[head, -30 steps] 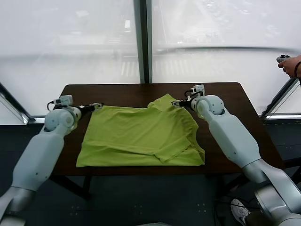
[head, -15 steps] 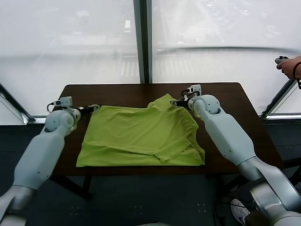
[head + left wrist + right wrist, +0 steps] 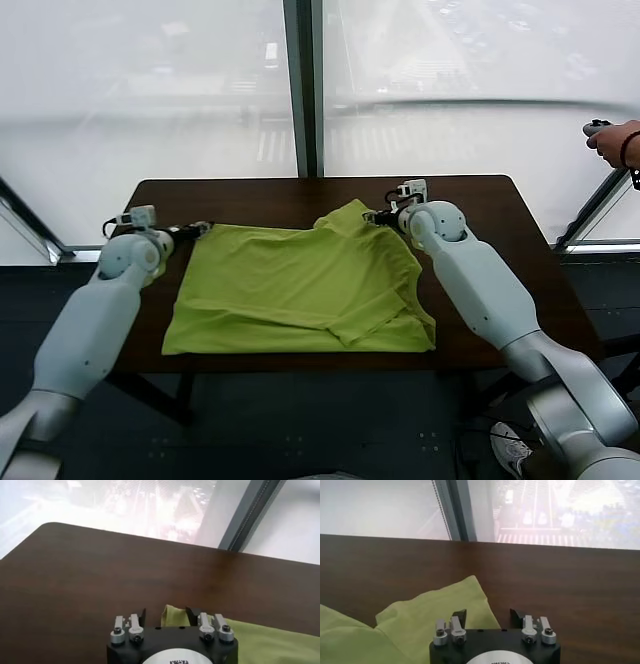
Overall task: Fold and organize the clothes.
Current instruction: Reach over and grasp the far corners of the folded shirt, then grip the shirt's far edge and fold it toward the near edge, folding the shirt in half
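While spread on the dark wooden table before frosted windows, lime T-shirt, left gripper and right gripper fingers apart.

Dark brown wooden table, lime-green T-shirt lying partly folded across its middle

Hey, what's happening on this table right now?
A two-armed robot is working on a lime-green T-shirt spread on a dark wooden table. The left gripper is at the shirt's far left corner, open, with the fabric corner between its fingers. The right gripper is at the far right corner, also open, beside a raised bump of cloth. The shirt's right side is already bunched over. Neither gripper has closed on the fabric yet.
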